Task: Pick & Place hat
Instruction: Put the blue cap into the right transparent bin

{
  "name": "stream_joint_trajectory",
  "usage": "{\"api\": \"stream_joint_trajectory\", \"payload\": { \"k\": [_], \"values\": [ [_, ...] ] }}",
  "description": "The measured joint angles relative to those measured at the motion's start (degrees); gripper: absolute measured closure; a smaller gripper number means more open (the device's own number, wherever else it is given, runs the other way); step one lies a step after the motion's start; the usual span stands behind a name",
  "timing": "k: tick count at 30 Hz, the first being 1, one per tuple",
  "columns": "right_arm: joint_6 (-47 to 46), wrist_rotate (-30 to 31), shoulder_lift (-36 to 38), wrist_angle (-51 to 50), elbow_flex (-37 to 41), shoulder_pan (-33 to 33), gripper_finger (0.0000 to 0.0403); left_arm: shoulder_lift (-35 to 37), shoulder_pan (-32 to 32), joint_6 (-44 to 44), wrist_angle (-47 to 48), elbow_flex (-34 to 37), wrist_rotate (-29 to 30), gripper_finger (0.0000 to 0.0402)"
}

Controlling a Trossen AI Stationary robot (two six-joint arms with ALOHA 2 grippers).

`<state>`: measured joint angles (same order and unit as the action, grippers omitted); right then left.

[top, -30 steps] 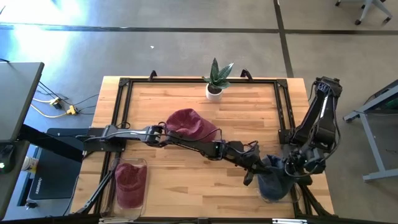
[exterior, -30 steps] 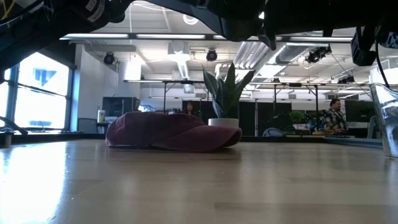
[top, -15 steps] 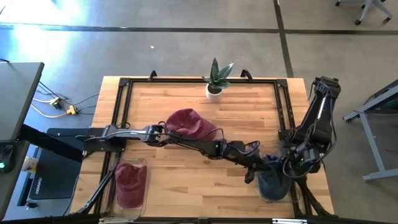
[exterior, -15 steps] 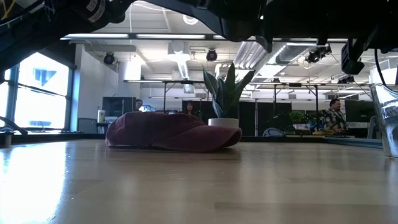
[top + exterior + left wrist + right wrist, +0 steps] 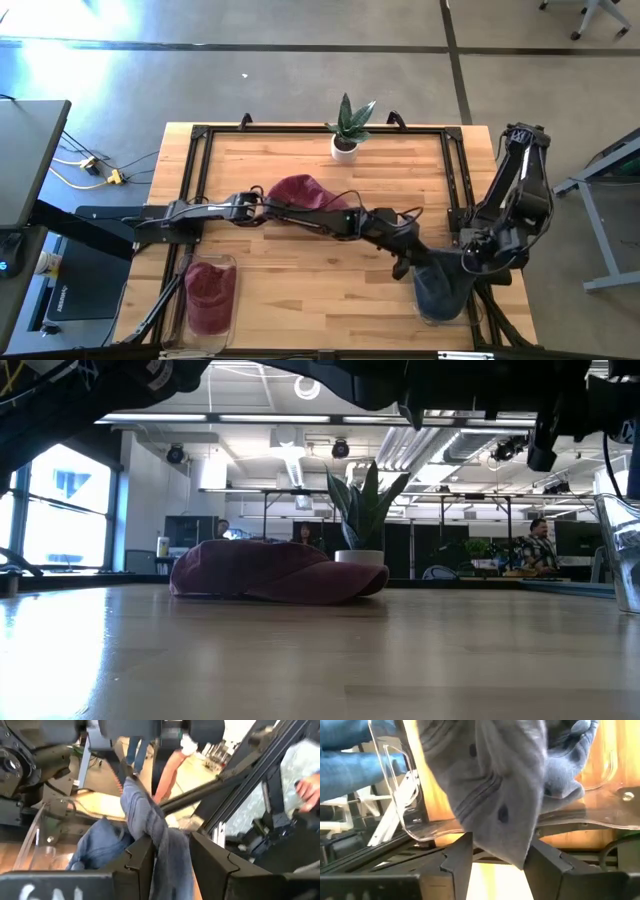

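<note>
A blue-grey hat (image 5: 440, 285) sits bunched in a clear container (image 5: 432, 318) at the table's front right. My left gripper (image 5: 405, 268) reaches level across the table to the hat's left side. My right gripper (image 5: 468, 262) points steeply down at its right side. Both stand open, with the hat's cloth in the gaps between their fingers (image 5: 170, 845) (image 5: 497, 845). A maroon hat (image 5: 300, 192) rests flat on the table's middle by its underside. My left gripper has a twisted band of the hat's cloth (image 5: 162, 837) running between its parted fingers, coming level from the table's left. The band rises slanting to my right gripper's finger (image 5: 122, 770). My right gripper has a hanging fold of the hat (image 5: 505, 815) between its parted fingers, from above. The fold's tip hangs over the container's rim (image 5: 395, 785).
A potted plant (image 5: 347, 125) stands at the far edge. A second clear container (image 5: 208, 290) with a maroon hat inside sits at the front left. Black frame rails (image 5: 195, 180) border the table. There is bare wood in front of the maroon hat.
Both grippers have kept their height above the right container. My left gripper has also swung slightly toward the far edge. The blue-grey hat's upper part has been drawn up between them while its lower part stays in the container.
</note>
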<state>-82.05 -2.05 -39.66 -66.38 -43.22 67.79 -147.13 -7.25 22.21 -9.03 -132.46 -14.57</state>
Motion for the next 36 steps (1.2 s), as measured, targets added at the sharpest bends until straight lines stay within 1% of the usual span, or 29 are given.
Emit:
{"api": "stream_joint_trajectory", "payload": {
  "k": [2, 7, 10, 13, 16, 19, 23, 26, 28, 30, 32, 36],
  "values": [
    [0.2, 0.1, 0.0, -0.1, 0.4, 0.0, 0.0257, 0.0, 0.2, -1.1, 0.8, 0.1, -0.3, 0.0282],
    [1.5, 3.6, 0.0, -0.1, 0.9, 0.0, 0.0262, 0.0, 0.1, -1.3, 0.4, 0.0, -3.5, 0.0282],
    [1.5, 4.9, 0.7, 0.0, 0.9, 0.0, 0.0246, 0.0, -0.2, -1.0, 0.8, 0.0, -5.1, 0.0282],
    [1.5, 6.0, 1.6, -0.5, 0.9, 0.0, 0.0214, 0.0, -0.3, -0.9, -0.1, 0.0, -6.4, 0.028],
    [-1.3, 5.4, 2.8, -2.1, 0.9, 0.0, 0.0194, 0.0, 0.1, -0.9, -0.1, 0.0, -7.6, 0.0263],
    [-4.5, 2.9, 3.6, -3.4, 0.9, 0.0, 0.0195, -0.1, 1.0, -1.0, 0.6, 0.0, -7.1, 0.0227],
    [-5.6, -2.1, 3.7, -3.4, 0.9, 0.0, 0.0221, -0.1, 2.3, -1.0, 3.4, 0.0, -6.3, 0.0173],
    [-7.3, -5.4, 3.3, -4.9, 0.9, 0.0, 0.0252, 0.8, 3.2, -1.0, 9.6, 0.2, -6.3, 0.0155],
    [-8.5, -6.1, 2.5, -5.9, 0.9, 0.0, 0.0276, 2.4, 3.5, -1.6, 13.2, 0.2, -5.9, 0.0157],
    [-8.8, -5.9, 1.4, -5.3, 0.9, 0.0, 0.03, 4.4, 3.6, -3.3, 17.1, 0.0, -5.9, 0.0168],
    [-7.6, -5.4, 0.0, -4.3, 0.9, 0.0, 0.0323, 5.9, 3.3, -4.7, 20.9, 0.0, -5.9, 0.0184],
    [-4.7, -4.7, -3.5, -5.2, 0.9, 0.0, 0.037, 6.0, 2.2, -5.8, 24.3, 0.1, -5.7, 0.0222]
  ]
}}
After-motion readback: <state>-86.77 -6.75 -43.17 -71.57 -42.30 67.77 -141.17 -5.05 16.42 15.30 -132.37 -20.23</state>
